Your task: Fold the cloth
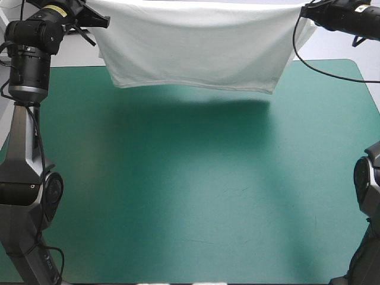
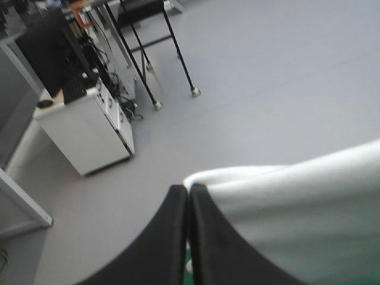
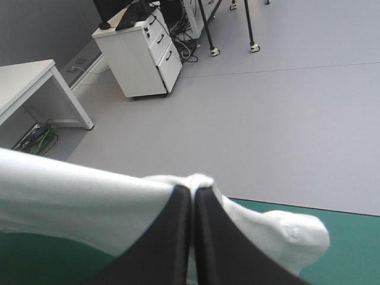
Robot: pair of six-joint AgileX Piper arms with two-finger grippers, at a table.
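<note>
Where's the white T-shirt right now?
In the high view the T-shirt hangs in the air over the table's far edge, stretched wide between the left gripper and the right gripper, each pinching one top corner.

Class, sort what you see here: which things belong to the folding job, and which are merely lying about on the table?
Belonging to the job:
- T-shirt, white, hanging spread above the table's far edge
- left gripper, shut on one upper corner
- right gripper, shut on the other

Just there:
- teal-green cover, the table's surface only; no loose item shows on it
</note>
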